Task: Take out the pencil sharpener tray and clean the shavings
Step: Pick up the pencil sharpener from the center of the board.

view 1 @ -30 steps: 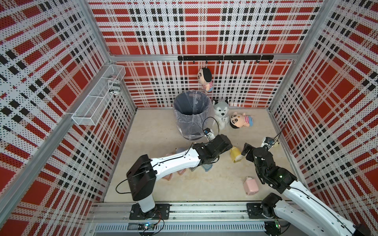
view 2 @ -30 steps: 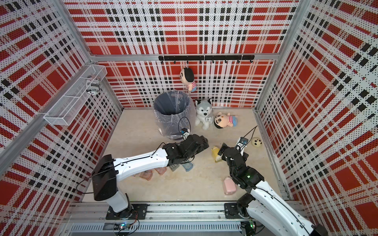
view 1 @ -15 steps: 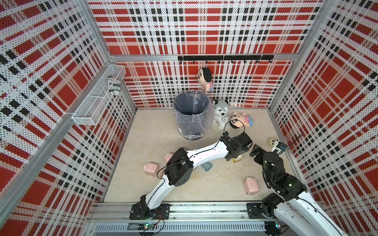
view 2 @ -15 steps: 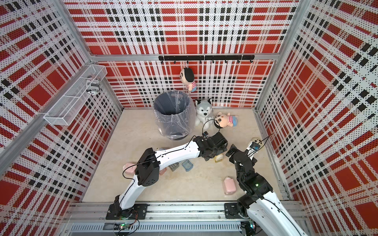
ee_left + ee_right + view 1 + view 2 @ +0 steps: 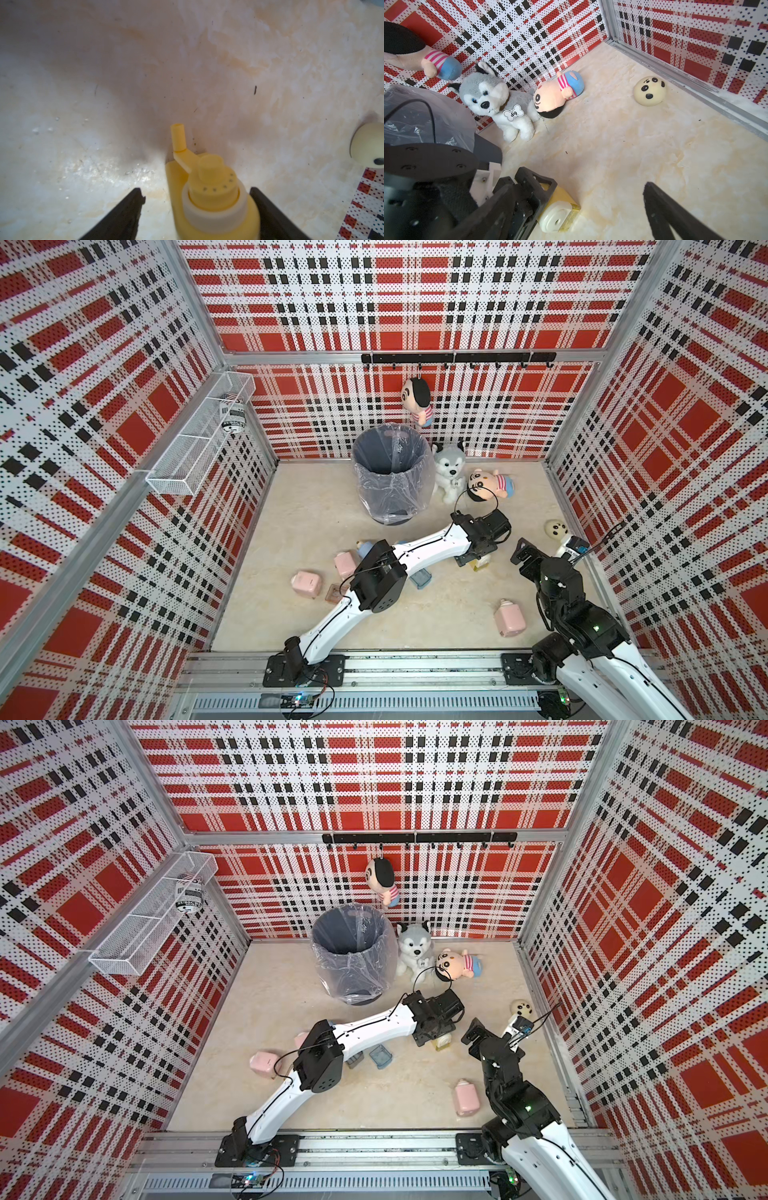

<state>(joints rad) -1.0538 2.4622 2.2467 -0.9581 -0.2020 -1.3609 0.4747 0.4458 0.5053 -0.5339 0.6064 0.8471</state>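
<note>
A yellow pencil sharpener [image 5: 209, 199] with a crank handle stands on the floor right of centre, also seen in a top view [image 5: 482, 566]. My left gripper [image 5: 196, 207] straddles its body. One finger touches its side and a gap shows at the other finger, so the jaws are open. The translucent yellow tray [image 5: 570, 218] sits pushed into the sharpener's foot under its white front; no shavings show. My right gripper [image 5: 577, 220] hovers wide open just right of the sharpener, holding nothing, and appears in a top view [image 5: 536, 556].
A grey bin [image 5: 390, 472] lined with a clear bag stands at the back middle. Beside it are a husky plush [image 5: 449, 470] and a doll [image 5: 486, 487]. A panda bun [image 5: 556, 529] lies by the right wall. Pink sharpeners [image 5: 306, 584] [image 5: 509, 617] and a blue tray [image 5: 419, 578] lie on the floor.
My left arm has swung right from the floor's middle onto the yellow sharpener, and its jaws have narrowed around it. My right arm has drawn back to the right.
</note>
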